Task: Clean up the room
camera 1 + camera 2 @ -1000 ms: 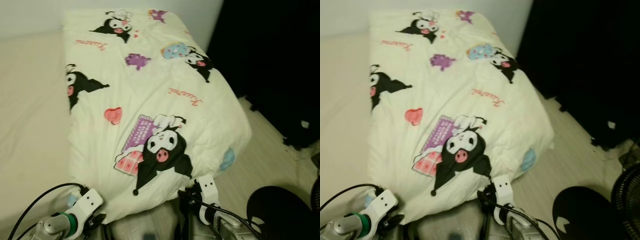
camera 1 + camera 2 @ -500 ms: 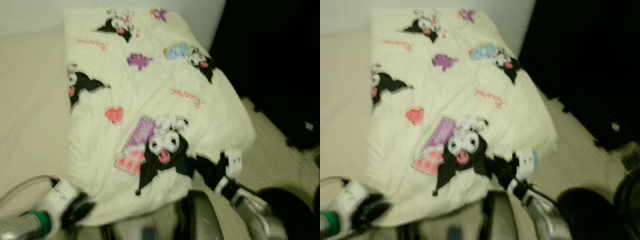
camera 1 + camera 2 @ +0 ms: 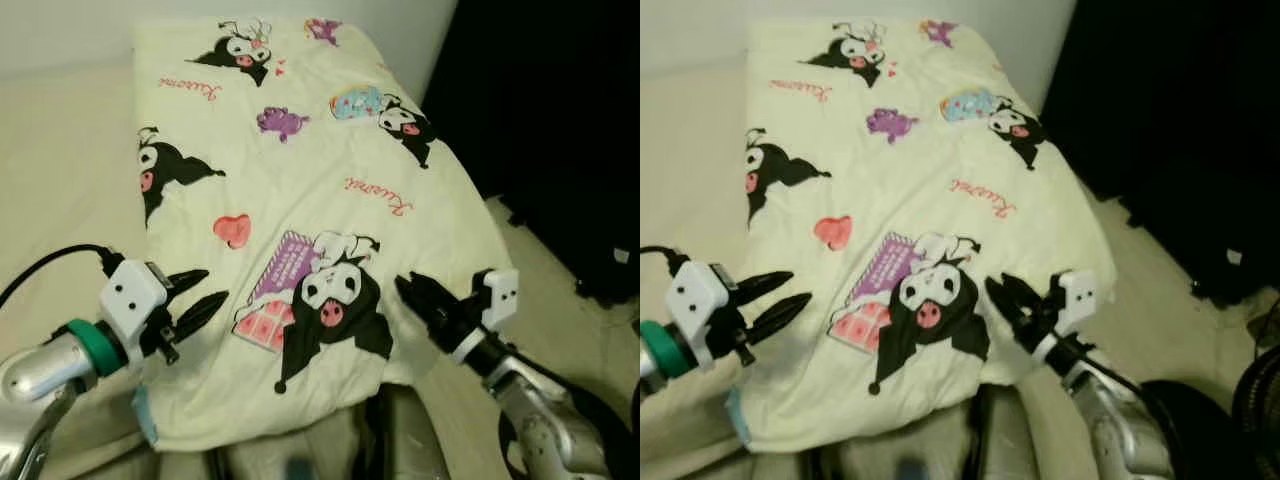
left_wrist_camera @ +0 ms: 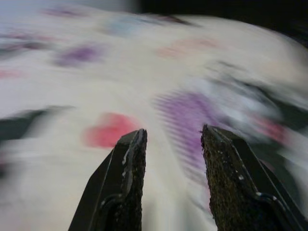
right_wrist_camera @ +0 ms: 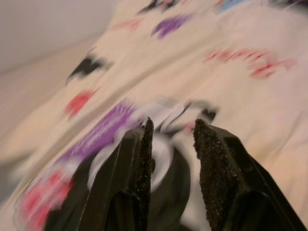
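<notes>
Bed [image 3: 60, 200] beside dark wall; cartoon blanket [image 3: 300, 200] folded on it. Left gripper [image 3: 200, 292] and right gripper [image 3: 418, 297] hover over near edge, both open, holding nothing. Blanket likely tidy; rest of room still to do.

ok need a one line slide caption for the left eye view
Both grippers, left and right, open above the near end of a cartoon-print quilt folded on a bed.

Count: 1 folded cartoon-print quilt [image 3: 300, 200] on 1 bed [image 3: 60, 200]. 2 grippers over it: left gripper [image 3: 200, 295], right gripper [image 3: 412, 295], 2 black fingers each, both spread apart. 1 black fan base [image 3: 1185, 420] on the floor.
</notes>
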### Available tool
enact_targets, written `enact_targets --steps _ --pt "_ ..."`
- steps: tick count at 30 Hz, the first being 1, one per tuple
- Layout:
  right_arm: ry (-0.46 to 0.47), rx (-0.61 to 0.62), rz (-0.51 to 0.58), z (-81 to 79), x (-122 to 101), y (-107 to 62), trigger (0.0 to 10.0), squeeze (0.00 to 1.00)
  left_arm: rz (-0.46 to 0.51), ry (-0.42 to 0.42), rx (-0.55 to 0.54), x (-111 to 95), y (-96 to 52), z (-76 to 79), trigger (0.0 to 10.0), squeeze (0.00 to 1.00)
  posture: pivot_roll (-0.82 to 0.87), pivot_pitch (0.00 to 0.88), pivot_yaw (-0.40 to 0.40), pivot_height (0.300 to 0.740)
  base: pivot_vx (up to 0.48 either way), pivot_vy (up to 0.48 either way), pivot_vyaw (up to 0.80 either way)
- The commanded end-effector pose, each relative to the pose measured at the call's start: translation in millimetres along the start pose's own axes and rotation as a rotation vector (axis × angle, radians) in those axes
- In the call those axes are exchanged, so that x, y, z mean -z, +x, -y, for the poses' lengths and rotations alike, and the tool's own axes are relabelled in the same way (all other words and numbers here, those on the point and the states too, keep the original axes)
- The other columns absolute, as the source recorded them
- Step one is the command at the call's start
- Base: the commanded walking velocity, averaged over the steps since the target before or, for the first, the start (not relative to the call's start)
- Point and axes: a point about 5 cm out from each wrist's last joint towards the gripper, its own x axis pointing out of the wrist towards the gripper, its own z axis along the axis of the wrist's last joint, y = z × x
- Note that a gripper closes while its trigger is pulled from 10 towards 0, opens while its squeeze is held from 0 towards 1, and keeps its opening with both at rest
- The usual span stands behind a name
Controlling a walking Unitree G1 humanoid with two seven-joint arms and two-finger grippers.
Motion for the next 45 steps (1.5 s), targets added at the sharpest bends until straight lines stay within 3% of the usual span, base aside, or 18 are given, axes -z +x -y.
enact_targets --steps 1,5,7,10,14,22,45 --pt "-0.038 0.093 0.058 0.3 -7.4 -3.5 10.0 0.00 -0.037 -0.062 -0.199 8.8 10.4 -1.2 10.0 0.00 0.01 0.101 0.019 0.572 0.000 0.000 0.00" --pt "-0.060 0.133 0.051 2.6 -5.5 -4.4 10.0 0.00 -0.063 -0.092 -0.233 13.1 14.8 2.2 10.0 0.00 0.00 0.096 0.022 0.572 0.000 0.000 0.00" --pt "-0.065 0.247 0.090 12.0 -2.9 -4.0 10.0 0.00 -0.087 -0.146 -0.260 15.3 23.2 7.0 10.0 0.00 -0.02 0.071 0.034 0.572 0.000 0.000 0.00" --pt "-0.067 0.309 0.099 16.8 -1.7 -3.4 10.0 0.00 -0.099 -0.171 -0.253 15.3 27.6 10.1 10.0 0.00 -0.02 0.068 0.038 0.581 0.000 0.000 0.00" --pt "-0.059 0.319 0.104 17.4 -0.7 -1.1 10.0 0.00 -0.121 -0.139 -0.249 16.6 33.0 11.7 10.0 0.00 -0.03 0.060 0.044 0.590 0.000 0.000 0.00" --pt "-0.062 0.335 0.110 17.0 0.4 4.0 10.0 0.00 -0.063 -0.097 -0.304 9.5 44.8 9.4 10.0 0.00 -0.02 0.054 0.043 0.628 0.000 0.000 0.00" --pt "-0.078 0.370 0.106 16.2 8.3 6.0 10.0 0.00 -0.089 -0.067 -0.341 15.5 46.8 9.9 10.0 0.00 -0.02 0.063 0.042 0.703 0.000 0.000 0.00"
